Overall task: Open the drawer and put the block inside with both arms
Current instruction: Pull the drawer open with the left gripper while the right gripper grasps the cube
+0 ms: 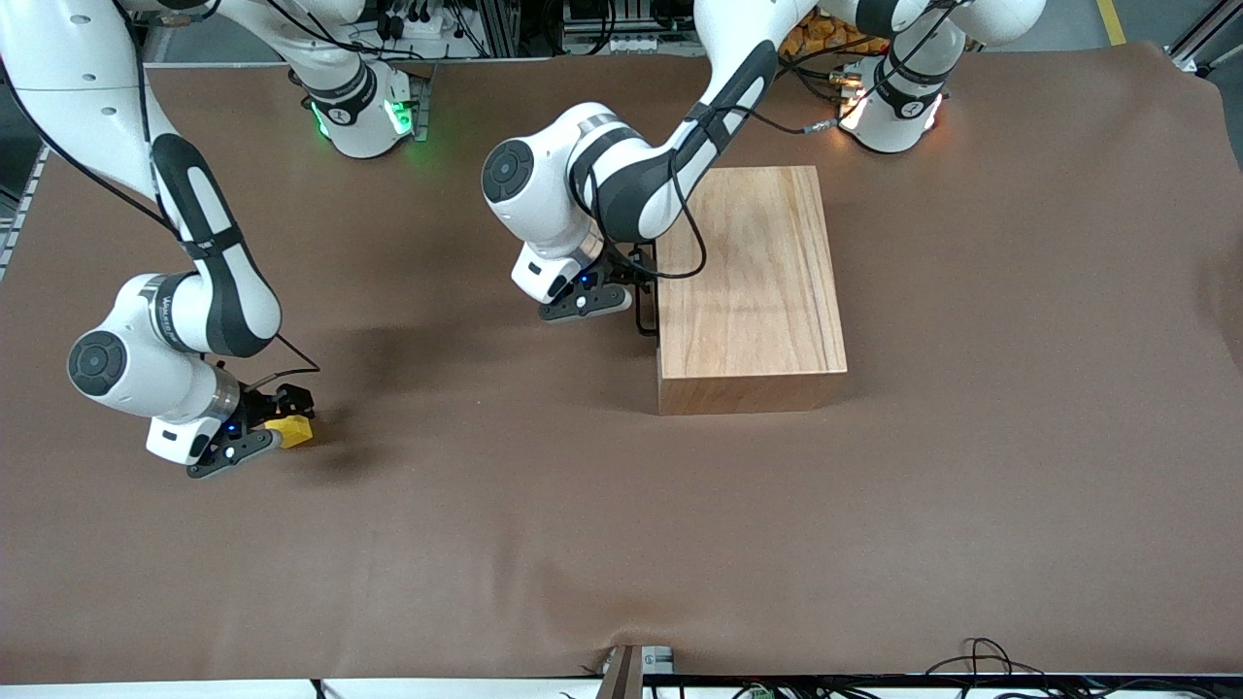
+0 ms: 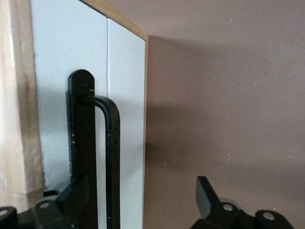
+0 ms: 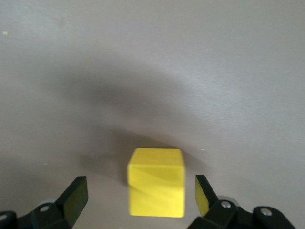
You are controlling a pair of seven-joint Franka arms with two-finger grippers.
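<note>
Drawer (image 1: 659, 291): shut, front panel flush with the wooden box (image 1: 748, 282). Panel faces the right arm's end of the table. In the left wrist view the panel (image 2: 126, 119) is white, edged in light wood, with the black U-shaped handle (image 2: 112, 157) standing off it.

Left gripper (image 1: 636, 291): at the drawer front, level with the handle. Fingers spread wide; 1 finger (image 2: 76, 198) sits against the panel side of the handle bar, the other finger (image 2: 206, 195) stands well clear over the cloth. Handle bar lies between them, not clamped. Nothing held.

Block (image 1: 289, 430): yellow cube, resting on the brown table cloth (image 1: 621, 524) toward the right arm's end of the table, well apart from the box and nearer to the front camera than it.

Right gripper (image 1: 282, 419): low at the block, fingers open and straddling it. Right wrist view shows the cube (image 3: 156, 182) between the 2 fingers (image 3: 75, 195), a gap of cloth on each side, so no contact and no grip. Block sits flat on the cloth, casting a shadow.

Left arm (image 1: 699, 126) reaches in from its base (image 1: 893, 112) over the box top. Right arm (image 1: 194, 233) drops from its green-lit base (image 1: 364, 116) toward the cube.
</note>
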